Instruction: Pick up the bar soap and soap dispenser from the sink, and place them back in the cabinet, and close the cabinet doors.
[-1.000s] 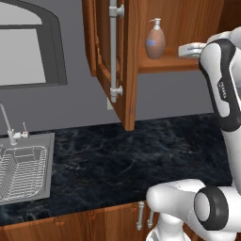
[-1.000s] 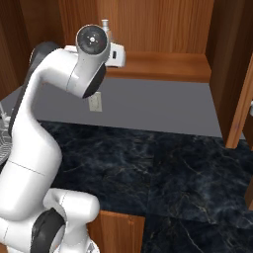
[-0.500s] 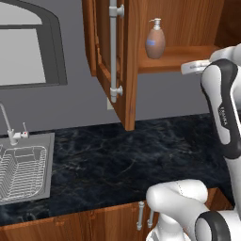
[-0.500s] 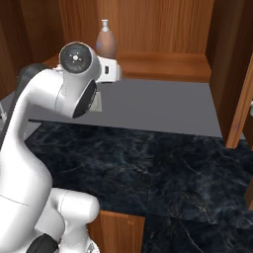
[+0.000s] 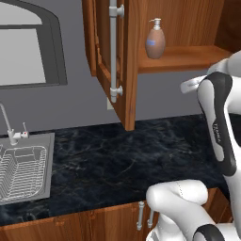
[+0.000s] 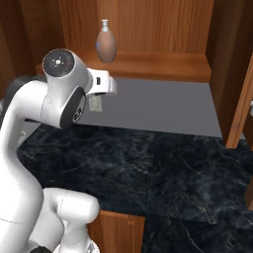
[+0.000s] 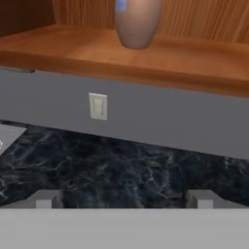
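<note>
Hand view showed the fingers (image 7: 124, 198) spread and empty, the soap dispenser (image 7: 137, 22) at twelve o'clock on the cabinet (image 7: 194, 58) shelf.

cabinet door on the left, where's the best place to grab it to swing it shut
Probably the long vertical silver bar handle on the left cabinet door. The door stands open, edge-on toward the counter, and the bar sits off the panel on two mounts, so fingers could close across it. Come level from the counter side, mid-bar between the mounts. The end effector is open and holds nothing.
</note>
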Robot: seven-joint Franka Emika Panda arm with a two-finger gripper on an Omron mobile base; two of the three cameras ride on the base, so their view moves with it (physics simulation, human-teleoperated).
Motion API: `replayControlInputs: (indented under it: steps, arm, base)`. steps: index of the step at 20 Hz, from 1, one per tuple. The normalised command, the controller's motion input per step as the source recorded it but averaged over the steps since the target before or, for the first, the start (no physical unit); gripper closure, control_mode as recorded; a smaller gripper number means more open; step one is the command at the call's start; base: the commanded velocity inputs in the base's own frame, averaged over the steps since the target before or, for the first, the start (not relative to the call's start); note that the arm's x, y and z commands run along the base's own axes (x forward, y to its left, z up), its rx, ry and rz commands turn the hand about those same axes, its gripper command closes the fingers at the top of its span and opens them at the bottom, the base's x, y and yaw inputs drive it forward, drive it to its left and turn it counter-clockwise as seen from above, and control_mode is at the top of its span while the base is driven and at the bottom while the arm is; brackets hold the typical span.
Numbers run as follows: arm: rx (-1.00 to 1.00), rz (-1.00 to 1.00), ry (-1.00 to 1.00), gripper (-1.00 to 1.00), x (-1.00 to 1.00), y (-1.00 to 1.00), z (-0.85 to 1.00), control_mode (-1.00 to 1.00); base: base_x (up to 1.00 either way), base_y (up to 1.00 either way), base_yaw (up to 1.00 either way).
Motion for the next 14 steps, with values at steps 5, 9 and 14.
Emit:
replayControlInputs:
  steps: [5, 9, 14]
  arm:
    - [-0.09, -0.01, 0.13, -1.0, -0.21, 0.0, -0.53, -1.0]
    - [-0.01, -0.12, 0.28, -1.0, -0.02, 0.0, -0.37, -1.0]
    - [0.0, -0.13, 0.13, -1.0, -0.12, 0.01, -0.31, -1.0]
  base:
    - [0.0, 0.0, 0.0]
    - [0.0, 0.0, 0.0]
    - [0.0, 0.0, 0.0]
